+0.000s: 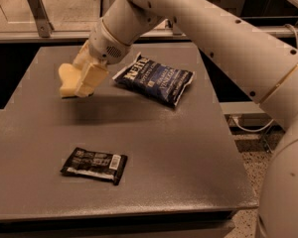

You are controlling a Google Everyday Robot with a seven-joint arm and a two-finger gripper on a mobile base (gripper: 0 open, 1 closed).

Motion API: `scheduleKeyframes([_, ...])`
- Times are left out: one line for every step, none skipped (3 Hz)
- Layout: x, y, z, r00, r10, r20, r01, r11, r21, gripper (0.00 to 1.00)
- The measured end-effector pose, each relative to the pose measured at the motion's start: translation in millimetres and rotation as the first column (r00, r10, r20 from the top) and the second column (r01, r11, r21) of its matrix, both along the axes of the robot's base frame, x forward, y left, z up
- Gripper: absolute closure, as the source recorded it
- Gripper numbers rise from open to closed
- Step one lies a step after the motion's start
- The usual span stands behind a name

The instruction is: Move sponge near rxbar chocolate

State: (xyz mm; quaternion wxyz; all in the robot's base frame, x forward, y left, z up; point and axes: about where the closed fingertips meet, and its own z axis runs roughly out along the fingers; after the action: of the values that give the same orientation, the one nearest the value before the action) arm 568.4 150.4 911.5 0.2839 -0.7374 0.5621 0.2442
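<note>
Right, gripper (85,84) clamped on sponge (66,81), held above table (188,152) back-left. Carry it straight toward rxbar chocolate (94,164) near the front edge, staying clear of chip bag (154,78). Set down beside the bar, not on it.

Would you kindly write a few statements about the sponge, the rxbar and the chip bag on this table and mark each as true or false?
1. The gripper is shut on the sponge over the far left part of the table. True.
2. The rxbar chocolate lies on top of the chip bag. False: it lies alone near the table's front edge, well apart from the bag.
3. The chip bag is dark blue and lies to the right of the sponge in the camera view. True.
4. The sponge touches the rxbar chocolate. False: a stretch of bare table separates them.
</note>
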Motion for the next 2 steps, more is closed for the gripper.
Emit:
scheduleKeyframes([-43, -10, 14, 0.9961, 0.087, -0.016, -0.086, 0.996, 0.036, 1.00])
scheduleKeyframes([-87, -16, 19, 0.9872, 0.156, -0.032, -0.155, 0.987, 0.044, 1.00])
